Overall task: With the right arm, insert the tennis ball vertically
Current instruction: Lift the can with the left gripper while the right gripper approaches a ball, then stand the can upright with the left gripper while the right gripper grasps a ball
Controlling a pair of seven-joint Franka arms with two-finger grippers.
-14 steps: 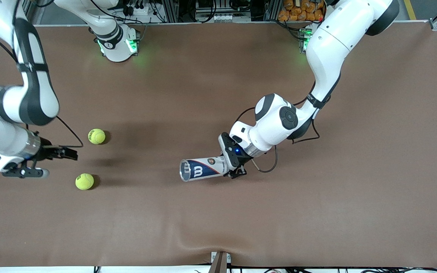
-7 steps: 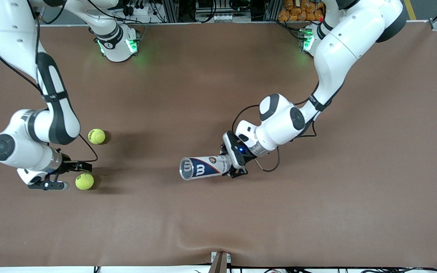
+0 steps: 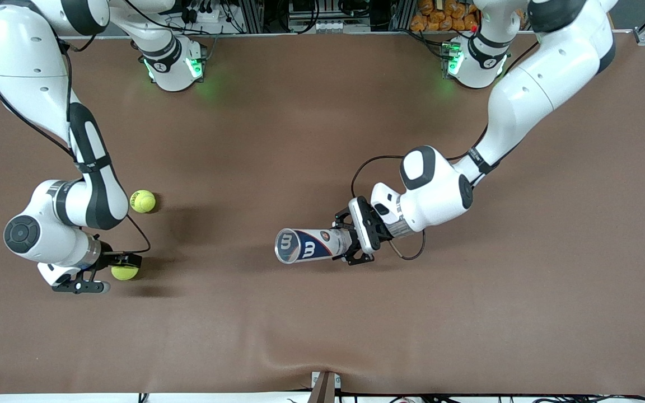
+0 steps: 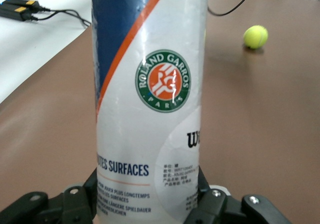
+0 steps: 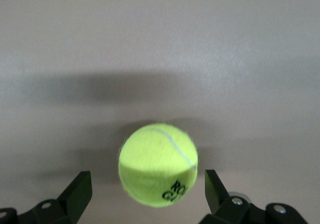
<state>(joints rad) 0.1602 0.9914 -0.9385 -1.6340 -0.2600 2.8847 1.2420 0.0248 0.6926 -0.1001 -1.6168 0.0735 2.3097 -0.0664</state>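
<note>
Presently: right hand (image 3: 111, 274) low at the counter (image 3: 300, 336), pointing straight down, fingers (image 5: 77, 191) apart astride a tennis ball (image 5: 158, 164). Second ball (image 3: 143, 201) farther back. Left hand (image 3: 356, 239), slanted downward, clamped on ball can (image 3: 311, 245) held tilted in the air, above mid-counter.

Both arms are built alike: fat, glossy white shells in rounded segments, broken by black bands at the joints. The right arm (image 3: 84, 168) carries a long black panel along its forearm and a grey round cap on its elbow, with a thin black cable looping off the wrist. The left arm (image 3: 524, 101) shows a dark oval patch near its wrist and its own black cable curling in a loop. Each base glows green. The right gripper (image 3: 111, 272) and left gripper (image 3: 349, 245) are matt black, with small silver screws on their finger mounts.
</note>
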